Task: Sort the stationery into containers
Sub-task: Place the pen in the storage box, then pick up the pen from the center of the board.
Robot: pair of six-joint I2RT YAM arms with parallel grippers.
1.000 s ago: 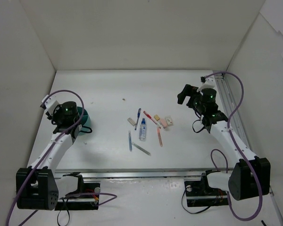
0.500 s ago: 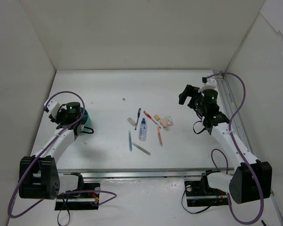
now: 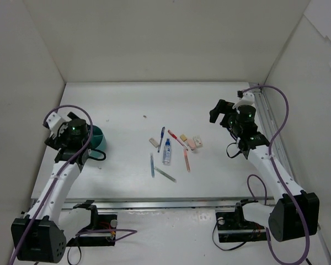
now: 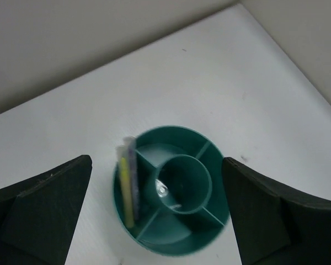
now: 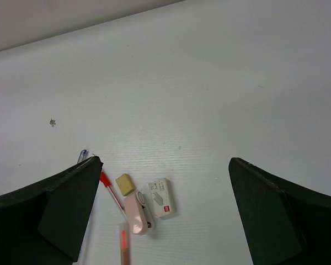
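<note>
ten or so pieces of stationery (image 3: 166,149) lie loose at mid-worktop (image 3: 127,105), between the left arm (image 3: 58,179) and the right arm (image 3: 270,165). long items run mostly near-to-far, slightly fanned: blue-capped tube (image 3: 166,156), blue pen (image 3: 161,137), red pen (image 3: 177,139), pink pencil (image 3: 187,160). a grey pen (image 3: 166,175) lies slantwise at the near edge of the pile. on the right fringe sit the tan eraser (image 5: 124,183), pink eraser (image 5: 137,214) and white eraser (image 5: 161,197), close together.

the teal container (image 4: 209,152) stands at the left of the worktop, well apart from the pile. a yellow pen (image 4: 124,193) and a paler pen (image 4: 133,171), blurred, lean together in one outer compartment.

left jaws hang straight above the container, spread wide, nothing between them. right jaws are spread wide too, empty, beyond and to the right of the erasers.

we judge the right jaws nearer the pile: the erasers lie just near-left of them. for a pen we'd close across its near-to-far axis. the container sits on the left arm's side, so a right-arm pick means a long carry.
</note>
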